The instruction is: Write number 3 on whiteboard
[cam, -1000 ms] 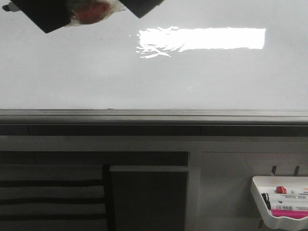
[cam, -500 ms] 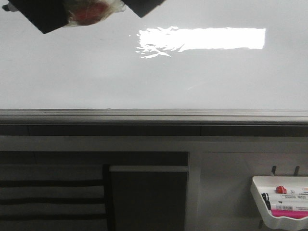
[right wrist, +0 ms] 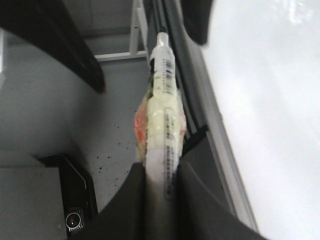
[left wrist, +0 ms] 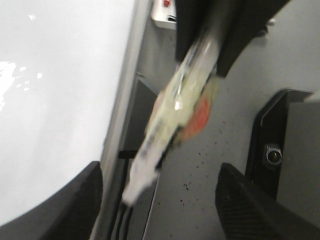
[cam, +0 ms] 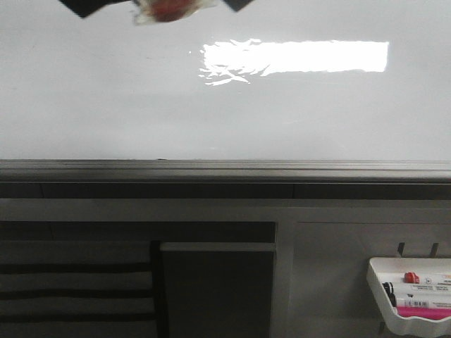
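From my seat, the right claw [right wrist: 160, 172] is clamped on a tape-wrapped white marker [right wrist: 162, 100] — tip off the large glossy pale whiteboard [cam: 225, 105], beside its grey edge rail [cam: 225, 169]. The left claw [left wrist: 160, 172] gapes around the marker. I see no 3 yet; next I'd bring the tip to the board. The front view crops the claw; both wrist views blur.

No legible text — only a blurred barcode on the marker [right wrist: 164, 85] label
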Controlling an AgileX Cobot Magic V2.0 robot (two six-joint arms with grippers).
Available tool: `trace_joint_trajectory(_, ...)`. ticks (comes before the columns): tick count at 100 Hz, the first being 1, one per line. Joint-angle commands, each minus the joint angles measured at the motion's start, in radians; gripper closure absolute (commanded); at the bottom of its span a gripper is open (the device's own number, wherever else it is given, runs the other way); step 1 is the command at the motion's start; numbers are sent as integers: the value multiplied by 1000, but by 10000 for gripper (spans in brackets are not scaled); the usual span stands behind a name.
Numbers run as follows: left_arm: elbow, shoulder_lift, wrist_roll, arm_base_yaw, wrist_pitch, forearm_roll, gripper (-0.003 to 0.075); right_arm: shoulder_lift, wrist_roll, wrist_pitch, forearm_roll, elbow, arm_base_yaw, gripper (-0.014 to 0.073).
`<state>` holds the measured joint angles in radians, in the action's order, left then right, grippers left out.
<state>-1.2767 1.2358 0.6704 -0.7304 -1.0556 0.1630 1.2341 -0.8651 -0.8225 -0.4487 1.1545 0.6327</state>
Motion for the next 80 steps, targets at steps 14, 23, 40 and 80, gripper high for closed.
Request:
trace_joint_trajectory(14, 89, -193, -187, 191, 183, 77, 267, -133, 185, -34, -11, 20, -208, 673)
trace_joint_trajectory(23, 174, -291, -271, 274, 246, 97, 267, -182, 302, -40, -9, -10, -281, 673)
trace_joint_trajectory(40, 324, -449, -352, 382, 373, 97, 272, -221, 379, -100, -5, -74, -343, 673)
trace_joint_trajectory(80, 400, -514, -352, 410, 468, 95, 272, -181, 385, -96, -82, -63, -343, 673)
